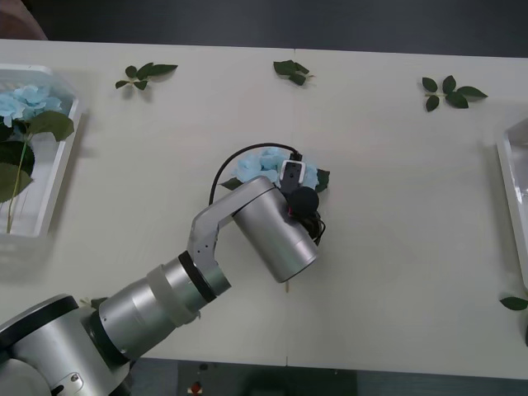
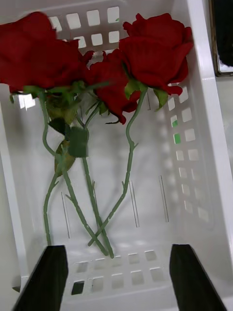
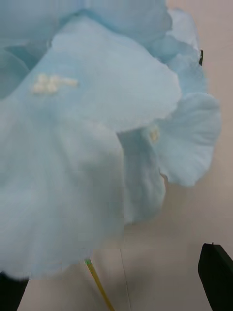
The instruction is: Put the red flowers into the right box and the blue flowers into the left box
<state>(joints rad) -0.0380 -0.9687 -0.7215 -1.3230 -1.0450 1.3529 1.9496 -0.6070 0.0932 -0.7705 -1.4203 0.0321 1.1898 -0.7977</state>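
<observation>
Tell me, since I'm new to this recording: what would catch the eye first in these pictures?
The silver left arm reaching to mid-table, its left gripper over a fluffy pale-blue fabric flower whose petals crowd the left wrist view. Next, the deep-red artificial roses lying on long green stems in the white slotted plastic right box under the open right gripper. Another blue flower lies in the white left box at the table's left edge.

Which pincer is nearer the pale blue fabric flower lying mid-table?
Left. The left pincer is right over the pale blue fabric flower; the right pincer hovers over the white slotted tray holding red roses.
</observation>
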